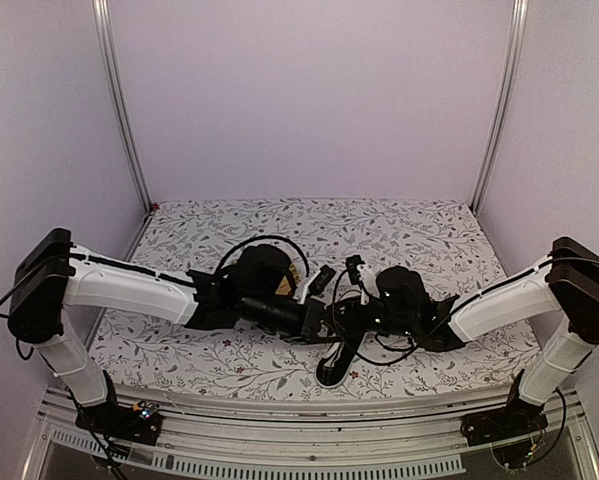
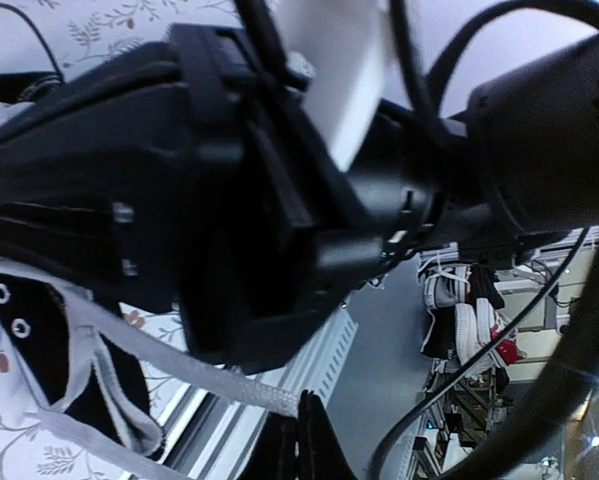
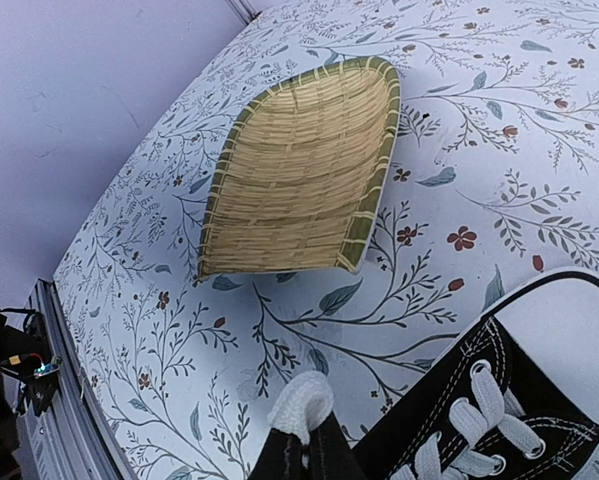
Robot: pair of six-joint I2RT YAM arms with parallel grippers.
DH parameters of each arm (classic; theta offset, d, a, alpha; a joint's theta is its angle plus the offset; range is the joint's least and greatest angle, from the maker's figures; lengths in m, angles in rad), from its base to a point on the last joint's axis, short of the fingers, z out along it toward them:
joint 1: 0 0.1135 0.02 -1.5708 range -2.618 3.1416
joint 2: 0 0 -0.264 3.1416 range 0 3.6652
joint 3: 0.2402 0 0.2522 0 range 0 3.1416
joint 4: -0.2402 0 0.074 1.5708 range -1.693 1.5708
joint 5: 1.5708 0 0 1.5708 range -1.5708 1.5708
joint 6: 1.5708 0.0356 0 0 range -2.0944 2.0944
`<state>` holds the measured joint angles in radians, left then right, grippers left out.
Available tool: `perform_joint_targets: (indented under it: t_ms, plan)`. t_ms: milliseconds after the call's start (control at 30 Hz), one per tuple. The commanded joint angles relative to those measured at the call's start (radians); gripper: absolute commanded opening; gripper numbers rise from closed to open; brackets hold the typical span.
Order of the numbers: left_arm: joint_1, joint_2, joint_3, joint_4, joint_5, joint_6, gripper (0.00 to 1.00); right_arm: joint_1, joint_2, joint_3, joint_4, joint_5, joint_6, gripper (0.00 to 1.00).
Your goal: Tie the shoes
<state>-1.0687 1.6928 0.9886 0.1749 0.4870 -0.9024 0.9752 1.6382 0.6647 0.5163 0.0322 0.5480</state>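
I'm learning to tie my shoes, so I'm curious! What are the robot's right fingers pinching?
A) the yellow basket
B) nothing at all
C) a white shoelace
C: in the right wrist view the white shoelace sticks up from between the closed right fingers, beside the black sneaker.

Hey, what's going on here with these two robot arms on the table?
Two robot arms are working on tying a black sneaker that lies on the flowered table. The right claw is shut on a bit of white lace. The left claw looks closed where a taut lace strand ends. No finished bow is visible. A woven tray sits apart from the shoe.
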Motion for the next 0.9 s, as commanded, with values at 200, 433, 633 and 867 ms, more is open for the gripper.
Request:
perform_joint_targets:
  t_ms: [200,433,633,867]
  plan:
    - [-0.105,0.028,0.115,0.073,0.053,-0.075,0.00,0.002,0.025,0.023,0.004,0.004,0.020,0.02]
    - [-0.107,-0.047,0.167,-0.396,-0.194,0.096,0.00,-0.005,-0.001,0.010,-0.018,-0.005,0.021,0.02]
    - [-0.090,-0.103,0.208,-0.741,-0.403,0.207,0.00,-0.006,0.008,0.039,-0.055,-0.048,0.026,0.02]
    - [-0.084,-0.101,0.271,-0.809,-0.107,0.183,0.00,-0.006,0.009,0.069,-0.087,-0.056,0.012,0.02]
